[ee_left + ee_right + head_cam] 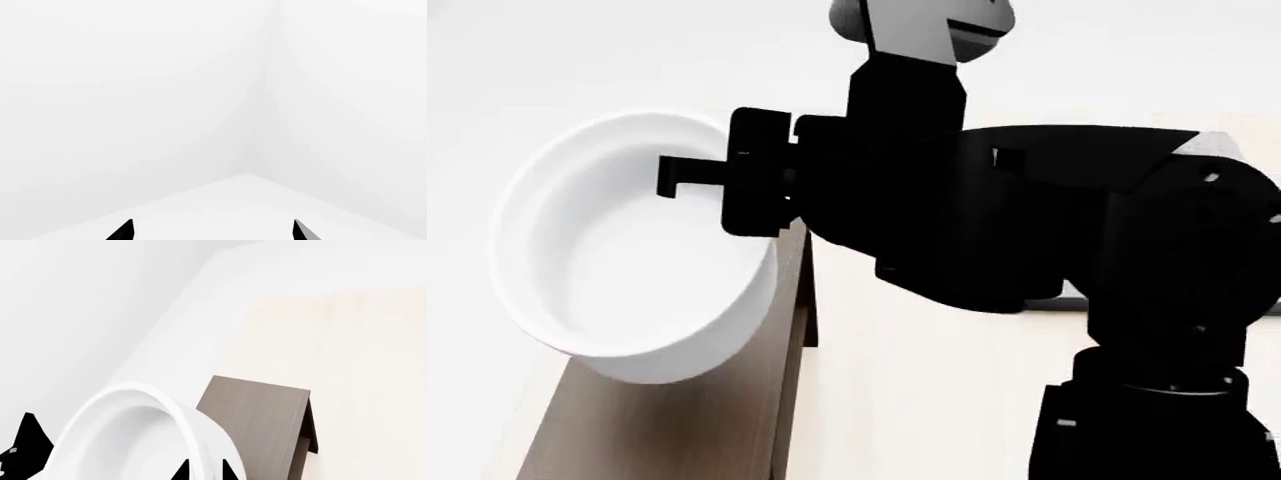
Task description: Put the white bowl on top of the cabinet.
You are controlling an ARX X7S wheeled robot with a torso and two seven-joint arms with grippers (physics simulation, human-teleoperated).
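Note:
The white bowl [627, 260] hangs tilted on its side, its opening facing the head camera, with its lower wall over the cabinet's flat brown top [667, 430]. I cannot tell whether they touch. My right gripper [737, 185] is shut on the bowl's rim, one finger inside the bowl. In the right wrist view the two fingertips [181, 472] pinch the bowl's rim [133, 440], with the cabinet [260, 425] just beyond. My left gripper [212, 231] is open and empty, facing a white wall corner. It is out of the head view.
The right arm [1014, 220] fills the middle and right of the head view and hides what lies behind it. A pale beige surface [921, 400] lies to the right of the cabinet. White walls [133, 100] stand around.

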